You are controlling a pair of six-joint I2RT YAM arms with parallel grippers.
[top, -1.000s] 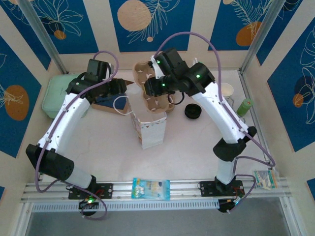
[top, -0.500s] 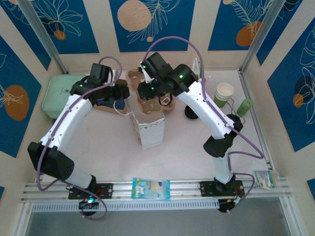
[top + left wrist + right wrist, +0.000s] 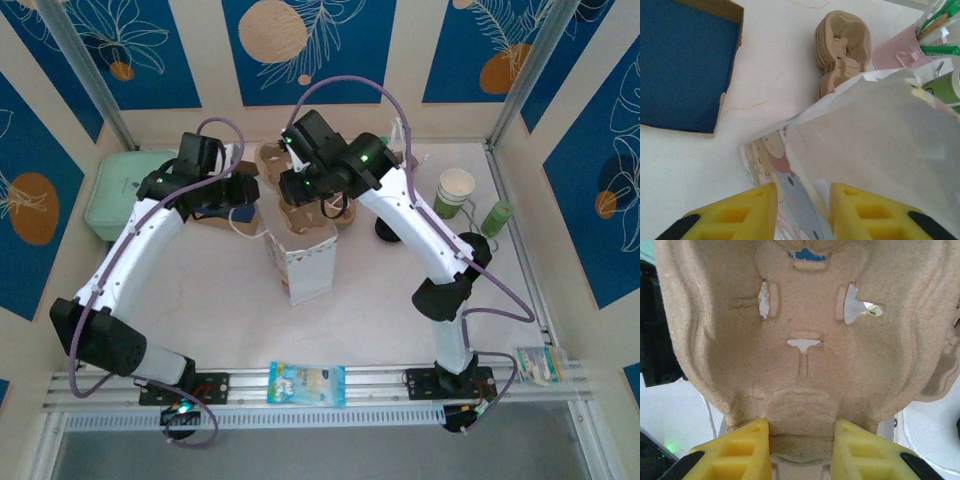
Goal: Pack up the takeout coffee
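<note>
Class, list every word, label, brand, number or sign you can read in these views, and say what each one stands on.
No text can be read anywhere.
On the blue packet at the near edge: print, too small to read.
On the small packet at the near right corner: print, too small to read.
On the paper bag: cartoon pattern, no words legible.
On the pulp cup carrier: no lettering seen.

On the white table [image 3: 370,295] stand a paper bag [image 3: 303,265], stacked pulp cup carriers [image 3: 842,47], a blue-lined cardboard box [image 3: 685,65], a black lid [image 3: 388,232], a paper cup [image 3: 456,190] and a green tube [image 3: 497,217].
</note>
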